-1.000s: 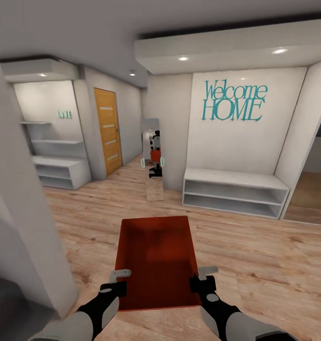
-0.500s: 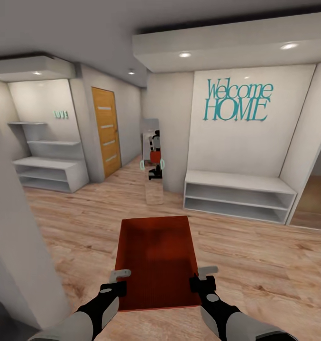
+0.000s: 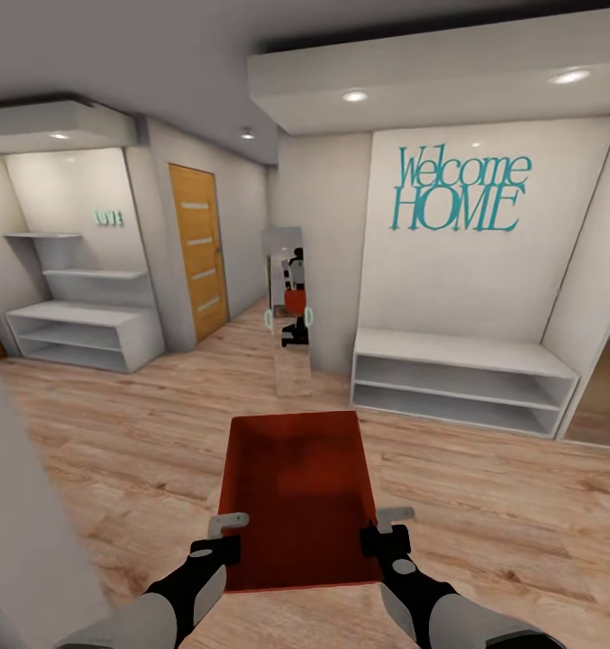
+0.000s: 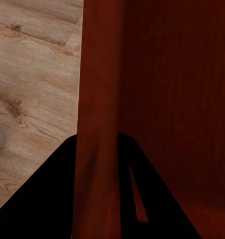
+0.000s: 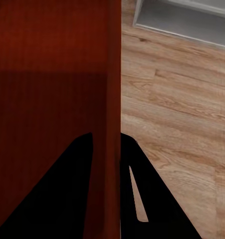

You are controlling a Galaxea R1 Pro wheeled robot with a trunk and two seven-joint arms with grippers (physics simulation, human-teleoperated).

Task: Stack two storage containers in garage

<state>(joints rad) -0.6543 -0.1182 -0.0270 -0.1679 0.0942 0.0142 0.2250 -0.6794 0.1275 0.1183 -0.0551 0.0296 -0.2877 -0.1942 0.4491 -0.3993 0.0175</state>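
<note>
Bin (image 3: 297, 496), orange-red and open-topped, rides low in front of the robot over plank floor (image 3: 485, 505) in an entry hall. Left gripper (image 3: 222, 537) pinches its left wall, right gripper (image 3: 387, 530) its right wall, each closed across the rim. It looks stiff, light and smooth, so the near wall tops seem the right hold. Wrist views show each wall (image 4: 97, 99) (image 5: 112, 89) squeezed between fingers; the head view adds the far bench (image 3: 458, 379), door (image 3: 196, 248) and mirror (image 3: 286, 306).

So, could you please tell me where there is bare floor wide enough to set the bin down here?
Open wood floor lies ahead of the storage container, between the right white bench and the left shelf unit. It narrows near the standing mirror and the orange door.
</note>
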